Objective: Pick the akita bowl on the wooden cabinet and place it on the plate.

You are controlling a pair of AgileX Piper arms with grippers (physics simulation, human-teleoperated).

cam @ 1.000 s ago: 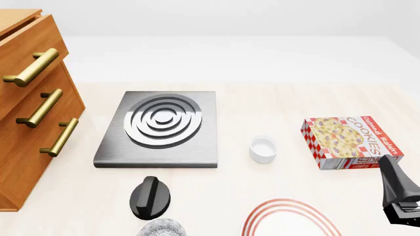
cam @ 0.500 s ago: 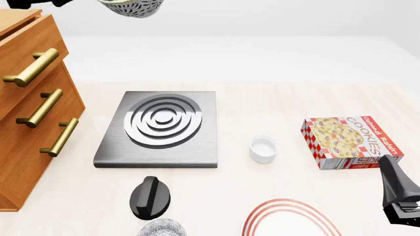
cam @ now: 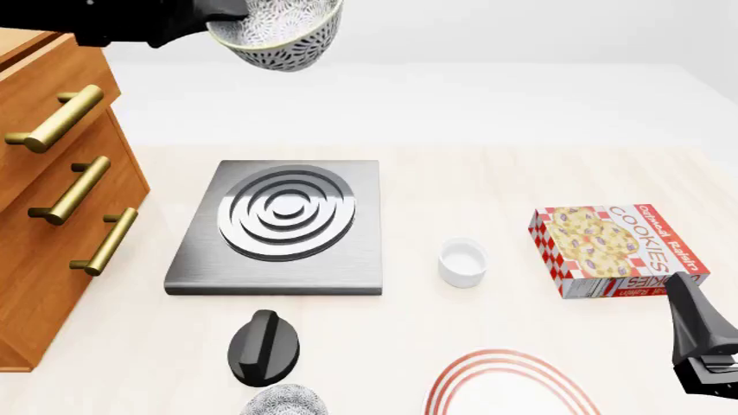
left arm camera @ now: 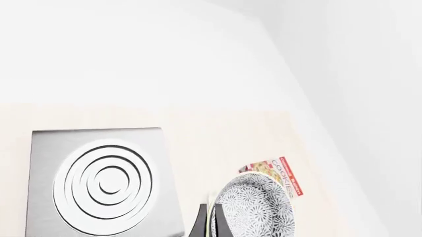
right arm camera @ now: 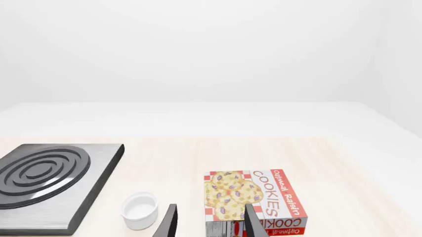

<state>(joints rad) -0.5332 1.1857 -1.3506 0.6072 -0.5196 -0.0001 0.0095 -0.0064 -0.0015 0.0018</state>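
Front view: akita bowl (cam: 280, 33) in left gripper (cam: 231, 19), aloft

The left arm enters the front view along the top edge, a dark link reaching rightward from above, high off the table. Its black left gripper (cam: 237, 19) is clamped on the rim of the small, deep, black-and-white patterned akita bowl (cam: 283, 35) — in the left wrist view the two dark fingertips (left arm camera: 199, 228) sit close together, pinching the bowl's wall. The right arm shows only its black right gripper (cam: 699, 333) low at the front view's right edge; its two fingers stand apart with nothing between them — clear in the right wrist view.
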